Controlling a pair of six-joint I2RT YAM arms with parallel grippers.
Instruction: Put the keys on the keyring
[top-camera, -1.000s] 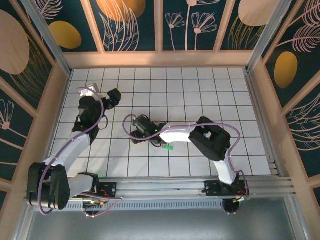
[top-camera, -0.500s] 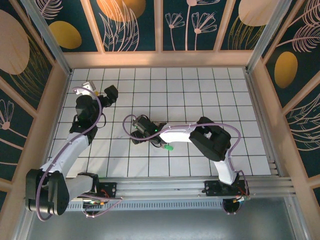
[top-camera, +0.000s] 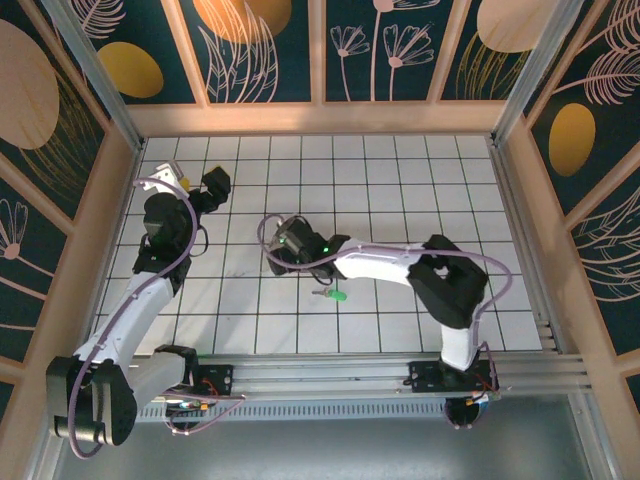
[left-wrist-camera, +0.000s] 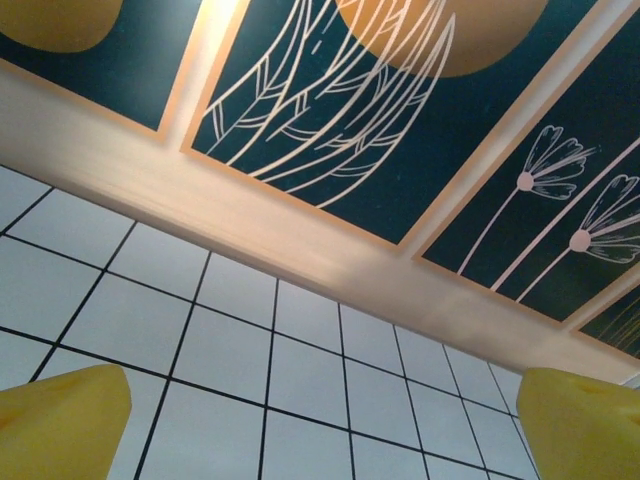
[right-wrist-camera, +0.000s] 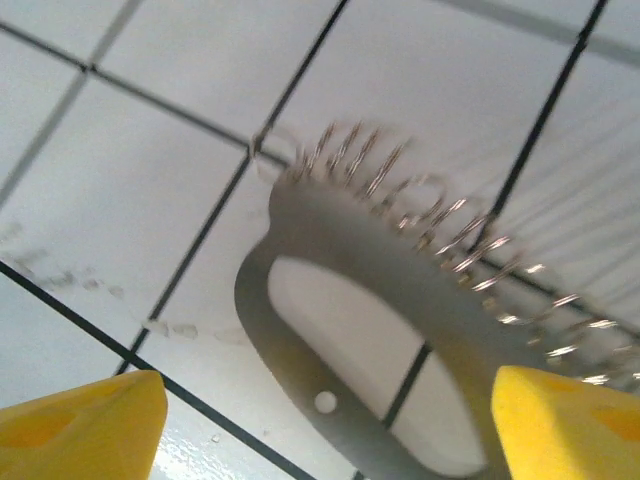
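1. The right gripper (right-wrist-camera: 330, 425) hangs low, its yellow fingers (right-wrist-camera: 80, 425) spread wide and clasping nothing. The keyring (right-wrist-camera: 330, 225) lies flat on the bench (top-camera: 400, 180), just ahead of and between them.
2. The green-headed key (top-camera: 337, 295) lies loose toward the near edge from this gripper, its blade pointing at the left edge.
3. The left gripper (top-camera: 213, 183), wide open and empty, sits well apart near the far left corner. The right arm is nearer both things.

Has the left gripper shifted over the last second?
Yes. The left gripper has drifted toward the far-left corner of the table, crossing part of a tile.
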